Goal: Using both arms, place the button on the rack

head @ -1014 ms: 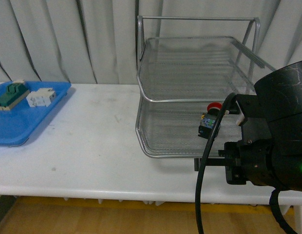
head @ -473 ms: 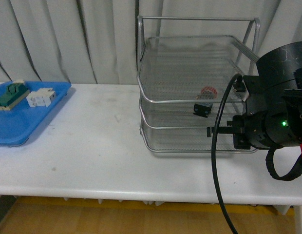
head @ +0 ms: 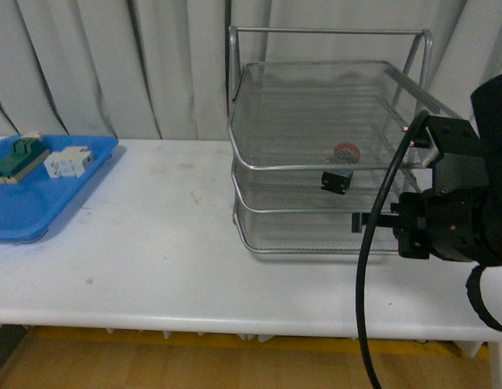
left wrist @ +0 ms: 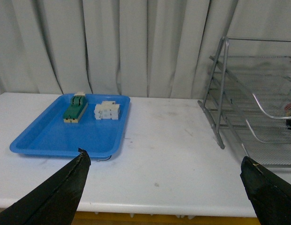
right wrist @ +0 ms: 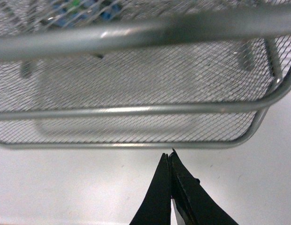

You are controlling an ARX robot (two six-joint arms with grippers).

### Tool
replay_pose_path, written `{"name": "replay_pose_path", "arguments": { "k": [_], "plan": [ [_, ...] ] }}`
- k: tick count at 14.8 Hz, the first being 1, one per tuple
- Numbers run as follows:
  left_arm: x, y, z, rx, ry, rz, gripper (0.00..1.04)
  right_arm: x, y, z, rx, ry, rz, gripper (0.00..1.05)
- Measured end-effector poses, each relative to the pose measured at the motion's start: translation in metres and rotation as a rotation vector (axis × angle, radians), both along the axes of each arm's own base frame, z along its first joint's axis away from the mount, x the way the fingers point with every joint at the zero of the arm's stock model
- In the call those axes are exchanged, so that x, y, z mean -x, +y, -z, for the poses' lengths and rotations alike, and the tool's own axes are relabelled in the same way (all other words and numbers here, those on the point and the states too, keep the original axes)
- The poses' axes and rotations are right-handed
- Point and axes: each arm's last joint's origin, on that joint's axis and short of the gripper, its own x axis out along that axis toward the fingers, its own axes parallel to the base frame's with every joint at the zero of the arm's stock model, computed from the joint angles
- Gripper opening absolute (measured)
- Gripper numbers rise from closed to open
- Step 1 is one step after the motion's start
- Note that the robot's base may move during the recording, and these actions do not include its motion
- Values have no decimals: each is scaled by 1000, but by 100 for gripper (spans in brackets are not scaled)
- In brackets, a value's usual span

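The button [head: 340,170] sits on the middle tier of the rack [head: 332,154], light and rigid I judge, best pinched across its blocky body, while my right fingers [right wrist: 170,161] are together and my left fingers [left wrist: 84,157] wide apart.

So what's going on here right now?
The button sits in the rack's middle tier, with nothing holding it. The right pincer is shut and empty, just outside the rack's front rim. The left pincer is open in front of the table's near edge, well away from the blue tray.
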Motion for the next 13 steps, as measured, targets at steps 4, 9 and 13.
{"name": "replay_pose_path", "arguments": {
  "k": [4, 9, 13],
  "plan": [
    [0, 0, 0, 0, 0, 0, 98, 51, -9, 6, -61, -10, -58, 2],
    [0, 0, 0, 0, 0, 0, 98, 77, -15, 11, -66, -5, -50, 2],
    [0, 0, 0, 0, -2, -1, 98, 125, -21, 10, 83, -385, 54, 2]
  ]
}}
